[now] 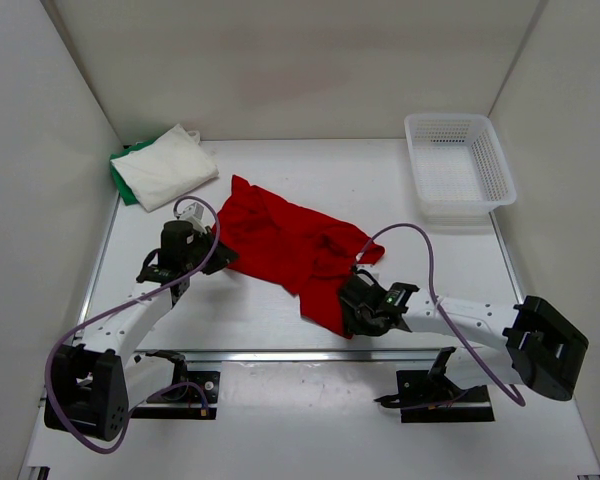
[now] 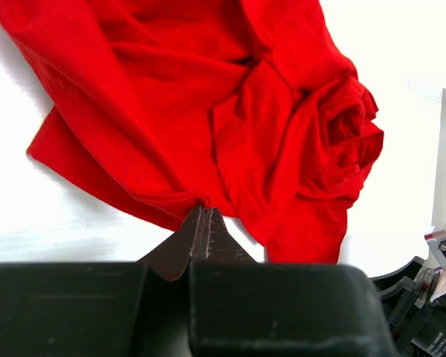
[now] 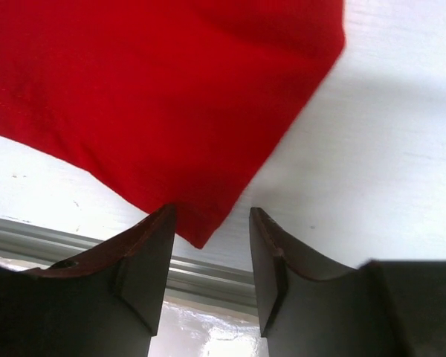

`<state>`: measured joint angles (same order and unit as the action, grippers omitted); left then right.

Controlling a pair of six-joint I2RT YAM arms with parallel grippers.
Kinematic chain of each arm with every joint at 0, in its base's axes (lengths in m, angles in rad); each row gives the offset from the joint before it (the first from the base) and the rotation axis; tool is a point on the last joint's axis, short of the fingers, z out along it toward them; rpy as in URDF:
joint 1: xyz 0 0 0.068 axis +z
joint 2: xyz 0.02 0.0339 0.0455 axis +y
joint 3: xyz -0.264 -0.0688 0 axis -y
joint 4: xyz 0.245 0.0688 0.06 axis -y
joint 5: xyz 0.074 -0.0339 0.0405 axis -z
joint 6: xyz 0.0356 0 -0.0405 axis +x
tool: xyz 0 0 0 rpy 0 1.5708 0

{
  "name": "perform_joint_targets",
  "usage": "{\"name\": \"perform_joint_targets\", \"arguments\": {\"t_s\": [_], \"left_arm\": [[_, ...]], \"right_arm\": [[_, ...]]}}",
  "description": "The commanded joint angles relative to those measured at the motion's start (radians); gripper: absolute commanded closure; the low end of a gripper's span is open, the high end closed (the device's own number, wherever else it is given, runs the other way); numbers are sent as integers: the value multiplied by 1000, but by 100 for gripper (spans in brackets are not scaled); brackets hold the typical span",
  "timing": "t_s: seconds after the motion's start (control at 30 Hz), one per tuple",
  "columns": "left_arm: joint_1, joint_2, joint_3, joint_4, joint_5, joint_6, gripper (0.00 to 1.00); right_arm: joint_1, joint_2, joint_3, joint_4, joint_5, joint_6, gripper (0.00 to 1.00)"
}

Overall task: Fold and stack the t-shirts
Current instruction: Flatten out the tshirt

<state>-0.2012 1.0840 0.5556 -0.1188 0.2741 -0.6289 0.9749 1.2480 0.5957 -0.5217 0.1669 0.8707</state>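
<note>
The red t-shirt (image 1: pixel 290 245) lies crumpled and partly spread across the middle of the table. My left gripper (image 1: pixel 223 258) is shut on its left edge; in the left wrist view the fingertips (image 2: pixel 202 212) pinch the red t-shirt's (image 2: pixel 230 111) hem. My right gripper (image 1: pixel 348 320) stands open over the shirt's near corner. In the right wrist view that corner of the red t-shirt (image 3: pixel 156 97) pokes down between my right gripper's (image 3: pixel 212 223) spread fingers, unpinched. At the back left, the white t-shirt (image 1: pixel 165 165) sits folded on the green t-shirt (image 1: pixel 122 172), which shows only at its edge.
A white plastic mesh basket (image 1: pixel 458 165) stands at the back right. A metal rail (image 1: pixel 310 355) runs along the table's near edge, just below the right gripper. White walls close in the left, right and back sides.
</note>
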Motion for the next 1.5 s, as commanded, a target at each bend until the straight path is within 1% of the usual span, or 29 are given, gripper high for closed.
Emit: {"name": "perform_joint_targets", "arguments": {"t_s": [0.0,0.03,0.2,0.3,0.33,0.4,0.43,0.47,0.5,0.63,0.7,0.77,0.83,0.87,0.9,0.93,0.97,1.03,1.07,1.1,1.13,1.17,1.2,1.23,1.27,1.3,1.33,1.4,1.47], "left_arm": [[-1,-16,-17,19,14,-2,100],[0,-13,-23,25,20,-3,100],[6,-24,-14,13,23,1,100],[11,-21,-11,10,21,1,100],[9,-24,-13,19,22,1,100],[8,-19,-13,19,19,0,100],[11,-18,-17,18,23,1,100],[16,-16,-22,22,19,1,100],[10,-24,-14,21,16,3,100],[20,-16,16,7,7,5,100],[20,-12,71,-11,17,6,100],[19,-4,144,-37,17,5,100],[23,5,277,-64,31,8,100],[28,4,353,-85,37,11,100],[37,4,392,-111,48,9,100],[45,-1,477,-131,51,17,100],[69,-1,516,-152,56,17,100],[115,4,691,-200,86,9,100],[158,5,772,-238,92,5,100],[196,8,808,-263,85,3,100],[242,16,879,-275,80,-6,100],[262,23,941,-278,91,-18,100],[284,37,970,-291,86,-17,100],[284,46,1031,-298,67,-14,100],[276,71,1081,-314,33,-3,100],[276,101,1122,-324,22,0,100],[282,135,1133,-338,11,17,100],[273,189,1133,-346,-32,27,100],[264,261,1077,-323,-36,32,100]], "right_arm": [[27,30,4,4,31,-6,60],[27,42,9,-14,36,-3,63],[39,88,-11,-34,42,7,64],[51,114,-16,-47,62,13,70],[51,119,-13,-61,60,13,72],[56,126,-27,-67,65,17,82],[54,129,-22,-61,62,17,90],[54,117,-30,-57,63,22,97],[50,98,-30,-54,69,21,100],[9,-10,7,-55,108,-30,100],[-31,-123,45,-76,120,-80,100],[-102,-208,114,-99,152,-166,100],[-158,-290,256,-141,180,-238,100],[-186,-301,336,-171,209,-292,100],[-197,-308,390,-213,245,-320,100],[-203,-296,497,-233,267,-363,100],[-205,-298,547,-269,305,-401,100],[-196,-256,764,-299,370,-481,99],[-197,-243,883,-317,394,-525,100],[-206,-207,939,-339,384,-536,100],[-214,-181,1051,-331,384,-580,100],[-223,-145,1151,-324,381,-629,99],[-254,-124,1196,-331,329,-653,100],[-274,-69,1307,-325,310,-670,100],[-315,-27,1373,-308,297,-706,100],[-391,34,1433,-311,201,-720,99],[-498,56,1452,-308,59,-717,99],[-627,154,1472,-276,-92,-707,100],[-691,229,1454,-232,-147,-716,100]]}}
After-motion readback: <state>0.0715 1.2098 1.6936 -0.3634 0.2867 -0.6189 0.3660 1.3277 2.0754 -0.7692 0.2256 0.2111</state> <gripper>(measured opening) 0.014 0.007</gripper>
